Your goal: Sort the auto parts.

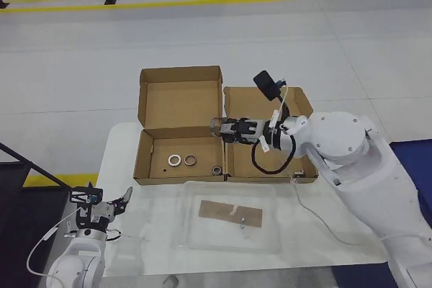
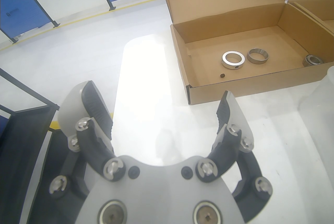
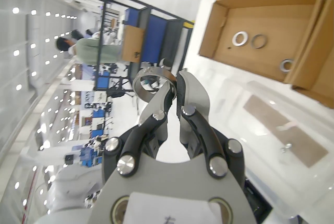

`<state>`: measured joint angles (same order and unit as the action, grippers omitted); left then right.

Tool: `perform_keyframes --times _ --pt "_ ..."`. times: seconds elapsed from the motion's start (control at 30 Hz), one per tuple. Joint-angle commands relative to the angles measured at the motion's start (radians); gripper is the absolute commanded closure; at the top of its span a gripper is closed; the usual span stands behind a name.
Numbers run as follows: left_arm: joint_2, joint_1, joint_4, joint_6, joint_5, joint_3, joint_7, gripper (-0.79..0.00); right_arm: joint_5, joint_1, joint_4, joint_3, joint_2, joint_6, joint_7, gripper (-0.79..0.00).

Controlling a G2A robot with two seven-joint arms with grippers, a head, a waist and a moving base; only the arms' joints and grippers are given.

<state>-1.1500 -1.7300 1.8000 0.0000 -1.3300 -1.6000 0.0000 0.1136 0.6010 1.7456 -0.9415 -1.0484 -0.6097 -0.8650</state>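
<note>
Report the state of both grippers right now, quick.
Left gripper: open, holding nothing.
Right gripper: shut on a metal ring.

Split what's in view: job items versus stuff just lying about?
Job: right tool shut on a metal ring; left box holding silver collar, tapered ring, bearing, small dark screw; right box.
Lying about: clear tray with brown card; left tool, open, holding nothing.
</note>
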Motion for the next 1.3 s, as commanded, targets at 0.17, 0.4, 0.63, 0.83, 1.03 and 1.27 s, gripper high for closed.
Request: perform_keyframes --times 0.17,0.4,0.63,0.83,1.03,1.27 --pt "0.000 0.000 0.000 0.000 0.000 0.000 0.000 -0.785 0.008 -0.301 -0.480 0.338 -0.139 0.067 -0.098 0.000" --pt "0.000 0.000 0.000 0.000 0.000 0.000 0.000 -0.785 0.016 -0.456 -0.771 0.567 -0.317 0.138 -0.179 0.000" --pt "0.000 0.000 0.000 0.000 0.000 0.000 0.000 -0.785 0.009 -0.510 -0.905 0.643 -0.424 0.200 -0.208 0.000" --pt "0.000 0.000 0.000 0.000 0.000 0.000 0.000 -0.785 0.009 -0.510 -0.905 0.643 -0.424 0.200 -0.208 0.000" --pt "0.000 0.000 0.000 0.000 0.000 0.000 0.000 -0.785 0.009 -0.510 -0.905 0.643 -0.424 0.200 -0.208 0.000" --pt "0.000 0.000 0.000 0.000 0.000 0.000 0.000 -0.785 0.004 -0.504 -0.902 0.633 -0.423 0.205 -0.159 0.000"
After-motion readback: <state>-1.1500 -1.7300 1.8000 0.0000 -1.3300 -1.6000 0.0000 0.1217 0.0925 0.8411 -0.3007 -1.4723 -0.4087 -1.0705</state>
